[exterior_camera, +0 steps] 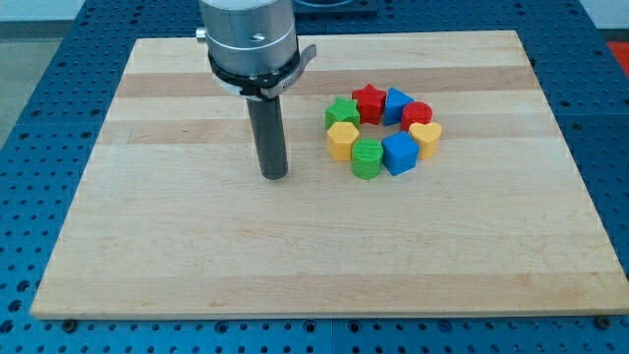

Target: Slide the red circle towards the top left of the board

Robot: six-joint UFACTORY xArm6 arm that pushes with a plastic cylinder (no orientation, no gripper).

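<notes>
The red circle (418,113) sits at the right side of a ring of blocks, between a blue block (397,103) and a yellow heart (427,137). The ring also holds a red star (369,100), a green star (341,113), a yellow hexagon (342,141), a green cylinder (368,157) and a blue cube (399,153). My tip (274,175) rests on the wooden board (197,246), well to the view's left of the ring, nearest the yellow hexagon and touching no block.
The arm's grey body (248,39) hangs over the board's top middle. A blue perforated table (39,98) surrounds the board.
</notes>
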